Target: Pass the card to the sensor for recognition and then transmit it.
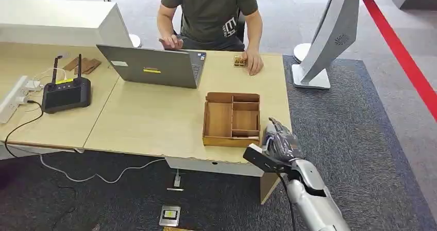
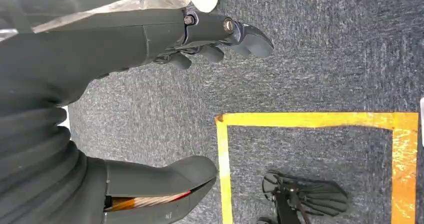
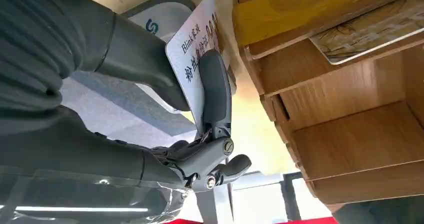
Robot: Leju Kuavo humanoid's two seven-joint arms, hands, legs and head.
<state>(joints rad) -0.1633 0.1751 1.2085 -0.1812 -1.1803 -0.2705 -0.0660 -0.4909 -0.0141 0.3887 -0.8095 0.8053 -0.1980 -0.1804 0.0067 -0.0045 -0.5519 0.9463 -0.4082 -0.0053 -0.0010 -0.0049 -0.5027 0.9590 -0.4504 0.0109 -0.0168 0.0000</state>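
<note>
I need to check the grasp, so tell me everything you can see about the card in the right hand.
The card is white and flat, looks like plastic, with dark printed text including the word "Blink" and other characters. The right hand pinches it between thumb and a dark finger laid across its face. It is held just beside the wooden tray, apparently not touching it. Part of it is hidden by the hand.

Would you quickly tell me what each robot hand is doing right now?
Left robot hand: open, holding nothing, above the carpet.
Right robot hand: pinching the white card.

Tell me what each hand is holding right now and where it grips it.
The right hand pinches a white printed card between thumb and a finger, by one end. The left hand holds nothing.
</note>
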